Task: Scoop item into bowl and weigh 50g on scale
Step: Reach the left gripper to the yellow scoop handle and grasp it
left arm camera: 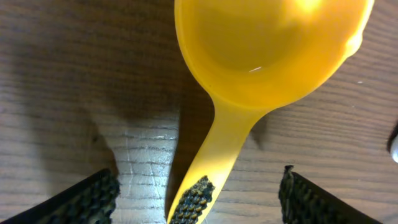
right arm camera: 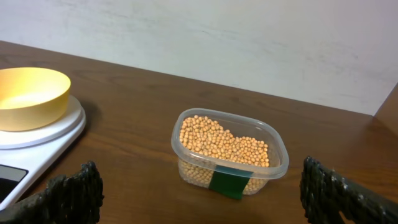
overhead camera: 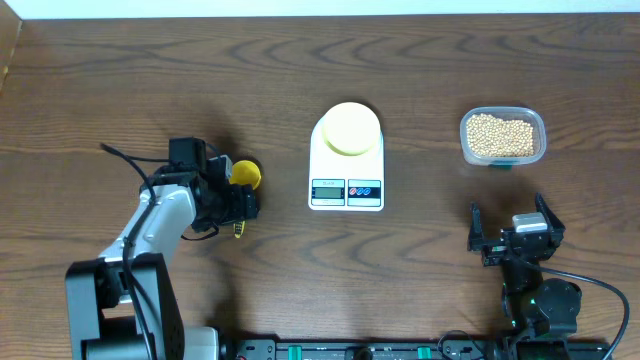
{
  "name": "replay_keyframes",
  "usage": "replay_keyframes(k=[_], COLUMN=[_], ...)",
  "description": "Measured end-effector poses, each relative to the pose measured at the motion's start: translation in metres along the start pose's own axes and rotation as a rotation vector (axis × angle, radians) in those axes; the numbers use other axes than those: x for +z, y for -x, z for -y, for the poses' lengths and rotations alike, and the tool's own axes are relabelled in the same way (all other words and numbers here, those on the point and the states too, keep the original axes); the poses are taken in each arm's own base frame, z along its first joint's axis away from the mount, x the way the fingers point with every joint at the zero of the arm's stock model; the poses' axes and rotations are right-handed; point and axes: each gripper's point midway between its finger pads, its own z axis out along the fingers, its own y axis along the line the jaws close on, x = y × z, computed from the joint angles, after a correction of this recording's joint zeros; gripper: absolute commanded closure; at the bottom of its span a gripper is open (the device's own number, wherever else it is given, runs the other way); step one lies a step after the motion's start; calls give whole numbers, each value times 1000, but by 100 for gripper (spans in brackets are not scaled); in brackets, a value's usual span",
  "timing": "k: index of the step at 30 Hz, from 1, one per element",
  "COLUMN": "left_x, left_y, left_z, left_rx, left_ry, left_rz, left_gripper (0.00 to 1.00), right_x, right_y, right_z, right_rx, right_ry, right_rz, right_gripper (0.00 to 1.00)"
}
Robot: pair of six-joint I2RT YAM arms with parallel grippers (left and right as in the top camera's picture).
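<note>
Yellow scoop (left arm camera: 267, 56) lying flat, handle (left arm camera: 219, 146) between parted jaws of left gripper (left arm camera: 196, 198), ungrasped. Right gripper (overhead camera: 513, 222) agape, empty. Beans (overhead camera: 501, 136) in tub (right arm camera: 277, 167); bowl (overhead camera: 348, 128) empty on scale (overhead camera: 346, 190). Step 1: grasping scoop; next, squeeze handle squarely.

Clad in a pale grey shell along the left arm (overhead camera: 150, 225), with black joints and a dark, boxy base link (overhead camera: 112, 300). Trailed by a thin black cable (overhead camera: 118, 157) near the wrist. Tipped with a black left gripper (overhead camera: 243, 200), faced on its fingers with finely ribbed black pads (left arm camera: 84, 200). Built black throughout on the right arm (overhead camera: 540, 300), looped by another black cable (overhead camera: 605, 290). Ended in a black right gripper (overhead camera: 512, 225), with the same knobbly rubber texture on both fingers (right arm camera: 68, 193)
</note>
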Motion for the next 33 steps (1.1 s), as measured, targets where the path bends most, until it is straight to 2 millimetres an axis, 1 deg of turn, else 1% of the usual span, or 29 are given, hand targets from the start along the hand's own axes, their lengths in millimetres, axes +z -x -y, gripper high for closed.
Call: replay_keyframes(k=[2, 4, 5, 6, 9, 13, 16, 18, 21, 22, 29, 33], left_x=[4, 5, 6, 6, 7, 10, 11, 13, 14, 15, 16, 16], left_y=[-2, -1, -1, -1, 3, 7, 9, 11, 15, 15, 14, 14], left_z=[-1, 0, 2, 3, 6, 6, 6, 7, 8, 8, 8, 8], left_rx=[15, 27, 48, 60, 90, 98, 106, 118, 130, 132, 141, 139], left_ry=[1, 0, -1, -2, -7, -9, -12, -19, -25, -25, -26, -26], left_rz=[-14, -13, -14, -13, 1, 11, 9, 8, 11, 11, 4, 2], left_gripper=[28, 29, 32, 37, 48, 49, 53, 59, 64, 67, 77, 78], right_x=[0, 0, 0, 0, 0, 0, 0, 0, 0, 0, 0, 0], right_y=[0, 0, 0, 0, 0, 0, 0, 0, 0, 0, 0, 0], right_z=[0, 0, 0, 0, 0, 0, 0, 0, 0, 0, 0, 0], right_rx=[0, 0, 0, 0, 0, 0, 0, 0, 0, 0, 0, 0], right_ry=[0, 0, 0, 0, 0, 0, 0, 0, 0, 0, 0, 0], right_rz=[0, 0, 0, 0, 0, 0, 0, 0, 0, 0, 0, 0], right_gripper=[1, 1, 1, 1, 1, 1, 1, 1, 1, 1, 1, 1])
